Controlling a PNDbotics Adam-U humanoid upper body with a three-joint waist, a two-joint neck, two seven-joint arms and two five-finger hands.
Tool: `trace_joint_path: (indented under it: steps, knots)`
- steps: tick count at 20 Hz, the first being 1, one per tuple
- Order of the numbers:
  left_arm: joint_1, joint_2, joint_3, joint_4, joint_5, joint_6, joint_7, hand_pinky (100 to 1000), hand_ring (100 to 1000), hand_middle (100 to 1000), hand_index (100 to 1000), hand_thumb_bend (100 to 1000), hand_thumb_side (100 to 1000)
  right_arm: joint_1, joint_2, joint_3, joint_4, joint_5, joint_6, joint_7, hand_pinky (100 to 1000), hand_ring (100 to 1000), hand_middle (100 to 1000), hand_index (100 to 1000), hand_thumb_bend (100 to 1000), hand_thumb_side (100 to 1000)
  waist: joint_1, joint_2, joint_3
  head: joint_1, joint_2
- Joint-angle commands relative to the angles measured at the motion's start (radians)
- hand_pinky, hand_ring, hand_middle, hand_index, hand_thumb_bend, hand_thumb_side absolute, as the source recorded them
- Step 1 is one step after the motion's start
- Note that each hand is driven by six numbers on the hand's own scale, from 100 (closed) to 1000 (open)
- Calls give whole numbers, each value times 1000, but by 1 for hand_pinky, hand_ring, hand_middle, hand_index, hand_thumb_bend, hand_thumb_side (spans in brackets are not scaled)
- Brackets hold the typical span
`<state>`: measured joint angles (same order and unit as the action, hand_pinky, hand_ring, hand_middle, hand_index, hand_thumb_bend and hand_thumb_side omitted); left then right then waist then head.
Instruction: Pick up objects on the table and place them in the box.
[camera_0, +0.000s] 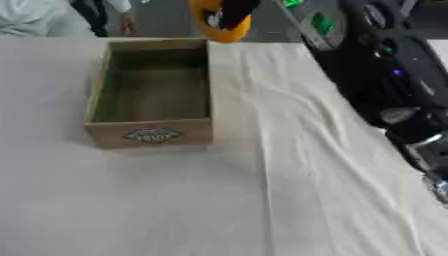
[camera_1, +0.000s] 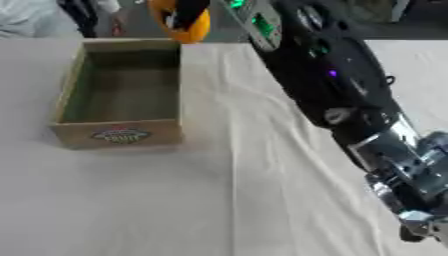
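Note:
A wooden box (camera_0: 150, 134) with a printed label on its front wall stands on the left half of the table, and its inside shows nothing. At its far right corner a yellow-orange rounded object (camera_0: 226, 31) hangs above the table's far edge. My right hand (camera_0: 233, 11) is shut on it, dark fingers curled over its top. The right arm (camera_1: 350, 95) runs in from the lower right up to that hand. No view shows my left hand.
A white cloth (camera_0: 289, 165) with long creases covers the table in front of and to the right of the box. The black and silver arm takes up the right side. A person in light clothing (camera_0: 35, 17) stands beyond the far left edge.

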<state>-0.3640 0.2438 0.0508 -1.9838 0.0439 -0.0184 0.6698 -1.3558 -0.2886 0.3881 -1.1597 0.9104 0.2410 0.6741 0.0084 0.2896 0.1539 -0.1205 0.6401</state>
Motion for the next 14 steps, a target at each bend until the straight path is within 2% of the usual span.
trace_joint_path:
  steps: [1,7,14]
  knots:
    - [-17,3,-3,-16,4,-1,-6,641,718,649,855,100,913,-31,45,-15,20,29,6,-34,720,725,335,440,100,280,1,-24,9,-11,-9]
    - [-24,-1,-6,-16,6,-3,-11,641,719,650,855,100,913,-22,125,-20,96,55,14,-109,719,721,328,438,100,281,-2,-17,30,-26,-17]
    - [-31,-4,-8,-16,8,-4,-13,641,719,649,855,100,913,3,185,-26,181,81,4,-182,714,721,324,436,100,283,-6,-9,41,-36,-23]
